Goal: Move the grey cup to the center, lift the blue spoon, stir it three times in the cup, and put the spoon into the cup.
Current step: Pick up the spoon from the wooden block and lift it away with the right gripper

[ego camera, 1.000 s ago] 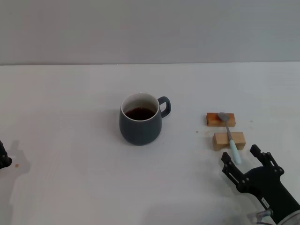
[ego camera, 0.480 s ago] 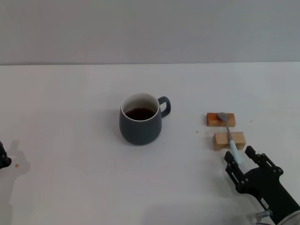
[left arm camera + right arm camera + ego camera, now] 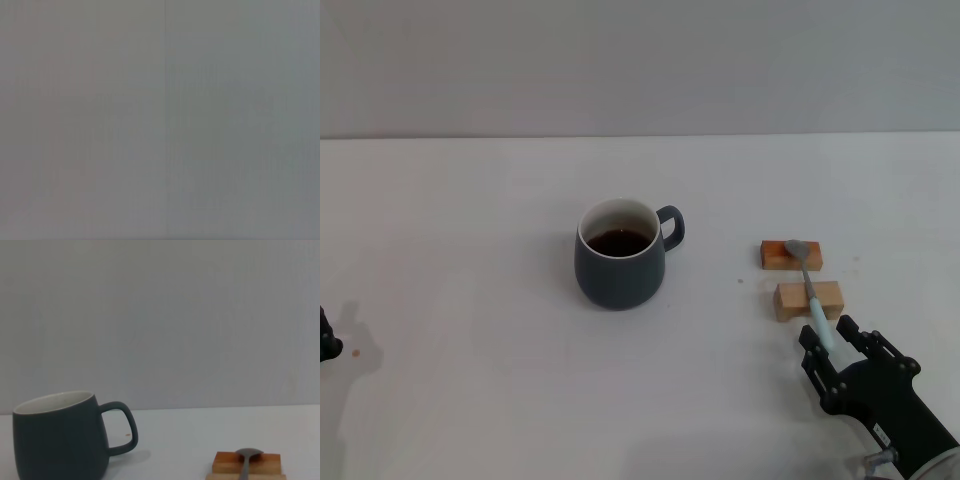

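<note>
— Where's my right arm?

— I see the right gripper (image 3: pixel 834 345) at the lower right of the head view, forearm running off the bottom corner. Its fingers (image 3: pixel 810 350) stand part open on either side of the pale handle end of the blue spoon (image 3: pixel 810 287), holding nothing.

— And the spoon?

— It lies across two wooden blocks (image 3: pixel 807 300), bowl on the far one.

— Cup?

— The grey cup (image 3: pixel 619 254) sits upright at frame centre, handle pointing right. The left gripper (image 3: pixel 326 338) is barely visible at the left edge; I cannot tell its fingers.
</note>
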Available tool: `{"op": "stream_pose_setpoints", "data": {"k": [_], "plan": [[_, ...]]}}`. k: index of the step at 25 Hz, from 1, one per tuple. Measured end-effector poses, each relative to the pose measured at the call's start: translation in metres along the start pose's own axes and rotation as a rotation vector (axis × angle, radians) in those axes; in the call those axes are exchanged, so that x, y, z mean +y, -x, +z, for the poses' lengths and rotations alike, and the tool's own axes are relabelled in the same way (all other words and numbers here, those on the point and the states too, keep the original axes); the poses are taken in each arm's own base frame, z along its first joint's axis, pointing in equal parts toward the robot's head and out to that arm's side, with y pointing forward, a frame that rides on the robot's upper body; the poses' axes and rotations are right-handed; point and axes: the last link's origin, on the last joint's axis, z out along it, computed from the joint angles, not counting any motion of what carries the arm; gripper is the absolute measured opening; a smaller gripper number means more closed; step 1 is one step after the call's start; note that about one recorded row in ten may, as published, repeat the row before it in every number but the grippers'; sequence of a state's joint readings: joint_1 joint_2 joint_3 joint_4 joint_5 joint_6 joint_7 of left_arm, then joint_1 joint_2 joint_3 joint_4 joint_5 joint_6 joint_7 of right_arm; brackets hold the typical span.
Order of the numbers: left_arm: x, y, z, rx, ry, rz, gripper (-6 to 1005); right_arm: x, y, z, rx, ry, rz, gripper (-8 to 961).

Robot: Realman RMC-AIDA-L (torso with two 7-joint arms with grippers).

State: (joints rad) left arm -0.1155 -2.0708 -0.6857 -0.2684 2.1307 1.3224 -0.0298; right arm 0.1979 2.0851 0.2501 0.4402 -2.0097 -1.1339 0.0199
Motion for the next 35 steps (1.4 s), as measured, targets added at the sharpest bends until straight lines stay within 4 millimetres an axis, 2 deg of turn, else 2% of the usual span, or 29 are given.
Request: {"op": "stream_pose_setpoints", "data": {"k": [17,23,35], "plan": [[0.0,0.0001,-0.0001,0.0,0.0,0.0,-2,0.0,-0.0002,-0.0001,0.002,-0.001,0.001,450],[0.0,0.0001,-0.0001,0.0,0.0,-0.001,-2,0.0005,0.0001,-0.0001,0.0,0.003,0.0,378],[-0.0001,0.0001,-0.0001,0.0,0.0,-0.001,-2,0.0004,0.0004,0.0,-0.002,0.001,0.002,381]]}}
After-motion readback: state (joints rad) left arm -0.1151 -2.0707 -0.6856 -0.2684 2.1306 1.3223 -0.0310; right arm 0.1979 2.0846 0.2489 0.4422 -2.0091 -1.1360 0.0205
